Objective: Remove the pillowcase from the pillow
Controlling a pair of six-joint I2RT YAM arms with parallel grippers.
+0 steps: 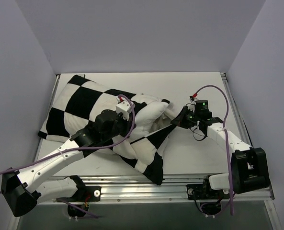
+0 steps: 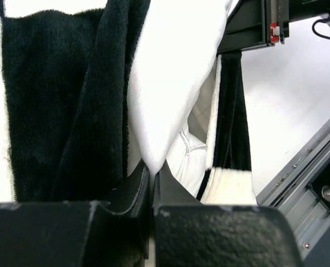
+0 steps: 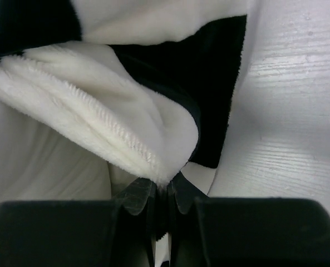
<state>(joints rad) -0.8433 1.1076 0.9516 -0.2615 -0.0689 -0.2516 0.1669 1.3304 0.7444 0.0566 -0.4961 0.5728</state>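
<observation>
The black-and-white checkered pillowcase (image 1: pixel 84 103) lies diagonally across the table, its opening toward the front middle. My left gripper (image 1: pixel 126 111) is shut on a fold of its white fleece (image 2: pixel 170 83), with the jaws pinched together (image 2: pixel 153 169). My right gripper (image 1: pixel 176 120) is shut on the pillowcase's stitched hem (image 3: pixel 126 130), the fleece squeezed between its tips (image 3: pixel 163 186). The smooth white pillow shows inside the opening, with a seam in the left wrist view (image 2: pixel 191 149) and beside the hem in the right wrist view (image 3: pixel 37 161). The two grippers hold opposite sides of a bunched white bulge (image 1: pixel 149 117).
The white table (image 1: pixel 204 158) is bounded by grey walls at back and sides. A metal rail (image 1: pixel 146 184) runs along the front edge, also in the left wrist view (image 2: pixel 298 167). Purple cables loop over both arms.
</observation>
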